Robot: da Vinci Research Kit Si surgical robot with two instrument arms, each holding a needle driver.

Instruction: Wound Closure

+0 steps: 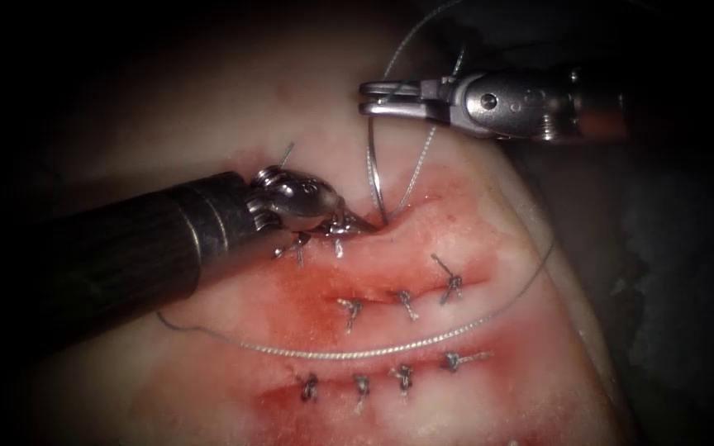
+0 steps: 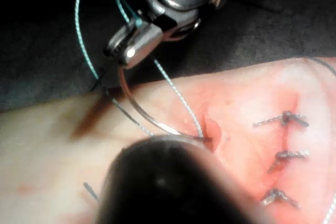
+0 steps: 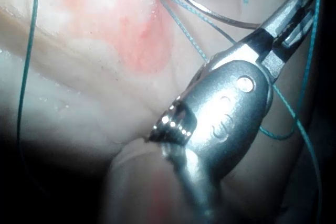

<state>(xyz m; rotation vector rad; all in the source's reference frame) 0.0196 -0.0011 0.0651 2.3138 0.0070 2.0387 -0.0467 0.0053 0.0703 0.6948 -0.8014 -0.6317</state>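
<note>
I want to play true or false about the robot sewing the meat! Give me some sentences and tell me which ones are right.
1. The right tool holds the curved needle near its end. True.
2. The needle lies loose on the tissue. False: its other end goes into the tissue at the cut, beside the left tool's tip.
3. The left tool is lifted high above the tissue. False: its tip is down at the cut.
4. Several finished stitches sit in rows. True.
5. A long thread curves across the tissue between the stitch rows. True.
</note>
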